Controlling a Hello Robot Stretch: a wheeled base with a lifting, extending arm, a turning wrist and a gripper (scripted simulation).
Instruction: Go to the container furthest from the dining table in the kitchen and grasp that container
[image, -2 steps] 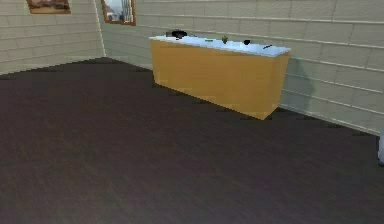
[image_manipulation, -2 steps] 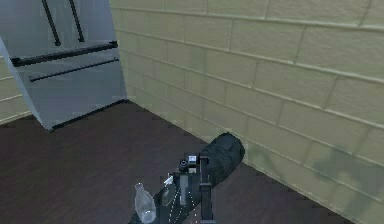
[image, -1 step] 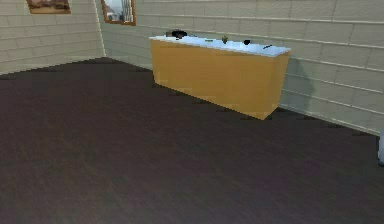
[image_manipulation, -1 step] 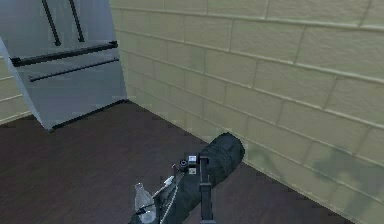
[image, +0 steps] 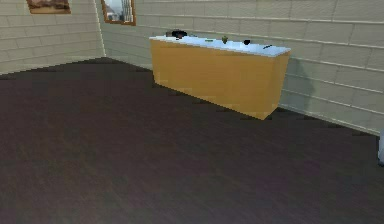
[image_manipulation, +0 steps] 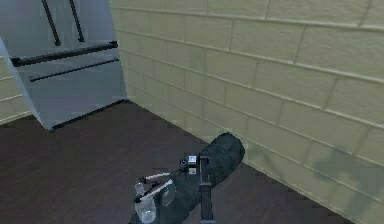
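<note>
A long orange-fronted wooden worktop (image: 215, 78) with a white top stands against the pale brick wall (image: 330, 60) in the upper middle of the forward view. On it sit several small blobs: a dark one (image: 179, 35) at the left end, a greenish one (image: 225, 40) near the middle, a dark round one just right of it and a dark sliver (image: 267, 46) towards the right. All are too small to name, so I cannot tell which of them, if any, is the container. Two framed pictures (image: 118, 10) hang at the upper left, cut off by the top edge. A pale strip (image: 381, 150) is clipped by the right edge.

In the arm side view a grey steel fridge (image_manipulation: 65, 60) fills the upper left, cropped at the top and left. Lower middle, the dark square arm (image_manipulation: 205, 200) rises from the bottom edge, with the claw (image_manipulation: 150, 192) to its left. A dark, rounded, bag-like bulk (image_manipulation: 228, 155) lies on the dark floor (image_manipulation: 90, 150) right behind it, close to the wall. I cannot tell whether the claw is spread or pressed together, nor whether it holds anything.
</note>
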